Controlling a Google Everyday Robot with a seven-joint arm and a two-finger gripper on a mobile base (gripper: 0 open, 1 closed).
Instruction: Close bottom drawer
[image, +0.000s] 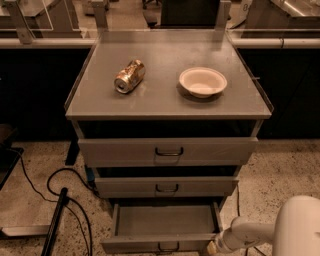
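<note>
Bottom drawer: grey metal drawer (150, 244), lowest of three in the cabinet, pulled well out with its bare inside showing; small dark bracket handle (168, 247) on the flat front.
Gripper: gripper (212, 248) on a white arm, at the drawer's front right corner; its grip state cannot be made out.
Above: middle grey drawer front (125, 187) and top grey drawer front (115, 151), both pushed in further.
Cabinet top: grey flat surface (165, 102) bearing a crushed golden can (129, 76) on its side, left, and a white round bowl (202, 81), right.
Floor: black cables (30, 186) on speckled floor, left.

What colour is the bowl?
The bowl is creamy white, camera view. The gripper is beside the bottom drawer, low right.
</note>
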